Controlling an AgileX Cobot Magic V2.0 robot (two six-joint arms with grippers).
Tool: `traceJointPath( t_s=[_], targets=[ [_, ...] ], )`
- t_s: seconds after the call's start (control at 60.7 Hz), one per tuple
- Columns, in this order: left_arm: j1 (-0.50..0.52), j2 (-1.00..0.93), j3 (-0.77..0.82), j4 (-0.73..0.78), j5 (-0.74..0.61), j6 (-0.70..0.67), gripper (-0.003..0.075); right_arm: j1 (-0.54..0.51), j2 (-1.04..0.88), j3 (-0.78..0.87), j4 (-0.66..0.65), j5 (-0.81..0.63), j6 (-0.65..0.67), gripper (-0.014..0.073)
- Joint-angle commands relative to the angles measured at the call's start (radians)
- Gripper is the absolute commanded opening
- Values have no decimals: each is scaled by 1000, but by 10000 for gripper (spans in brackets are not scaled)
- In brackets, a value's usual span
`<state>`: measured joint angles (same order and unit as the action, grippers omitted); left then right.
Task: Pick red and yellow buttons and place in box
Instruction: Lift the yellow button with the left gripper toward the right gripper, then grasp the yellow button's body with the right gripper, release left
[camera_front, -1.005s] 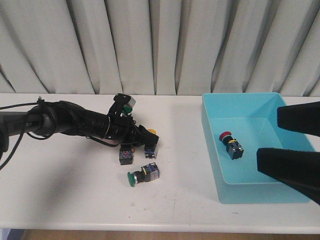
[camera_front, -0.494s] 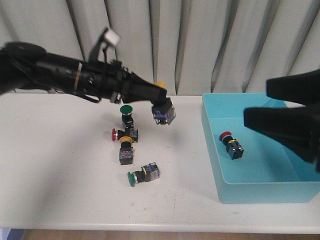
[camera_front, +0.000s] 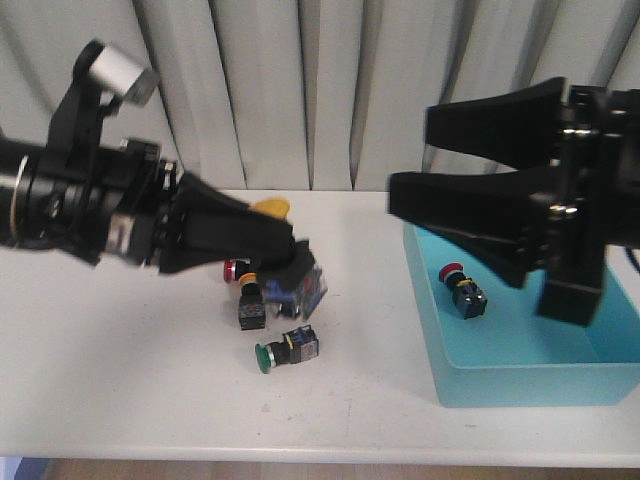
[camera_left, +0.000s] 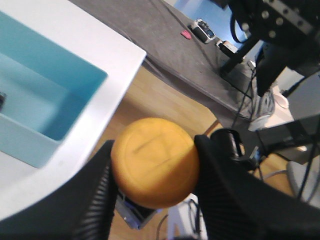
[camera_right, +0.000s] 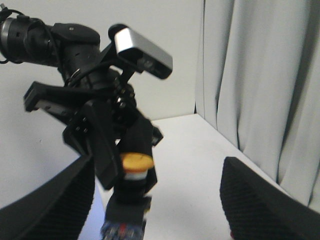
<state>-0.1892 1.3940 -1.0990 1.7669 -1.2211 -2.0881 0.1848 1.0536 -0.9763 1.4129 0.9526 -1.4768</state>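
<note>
My left gripper (camera_front: 278, 238) is shut on a yellow button (camera_front: 272, 208) and holds it in the air above the buttons on the table. In the left wrist view the yellow cap (camera_left: 155, 167) fills the gap between the fingers (camera_left: 97, 200). The turquoise box (camera_front: 520, 385) stands at the right with one red button (camera_front: 462, 288) inside. Another red button (camera_front: 232, 270) lies on the table, partly hidden behind my left gripper. My right gripper (camera_front: 410, 160) is open and empty, in the air over the box's left side. In the right wrist view it (camera_right: 157, 200) faces the held yellow button (camera_right: 136, 162).
A green button (camera_front: 285, 350) lies on its side on the white table (camera_front: 120, 380). A black button body (camera_front: 250, 312) stands just behind it. Grey curtains (camera_front: 330, 90) hang behind the table. The box also shows in the left wrist view (camera_left: 45, 95).
My left gripper has taken the yellow button off the table, lifted it, then come nearer the camera. My right gripper has moved left and up.
</note>
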Motion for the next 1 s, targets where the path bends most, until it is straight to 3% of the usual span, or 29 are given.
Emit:
traceJointPath(
  t_s=[0.0, 0.296, 0.988],
  targets=[
    [0, -62, 23, -176, -146, -8, -8, 96, -10, -27, 67, -111, -26, 506],
    [-10, -62, 21, -366, -30, -8, -8, 263, -7, -27, 29, -290, -48, 506],
    [-10, -62, 21, -471, 19, -7, -8, 272, 100, -27, 17, -317, -49, 500]
  ],
)
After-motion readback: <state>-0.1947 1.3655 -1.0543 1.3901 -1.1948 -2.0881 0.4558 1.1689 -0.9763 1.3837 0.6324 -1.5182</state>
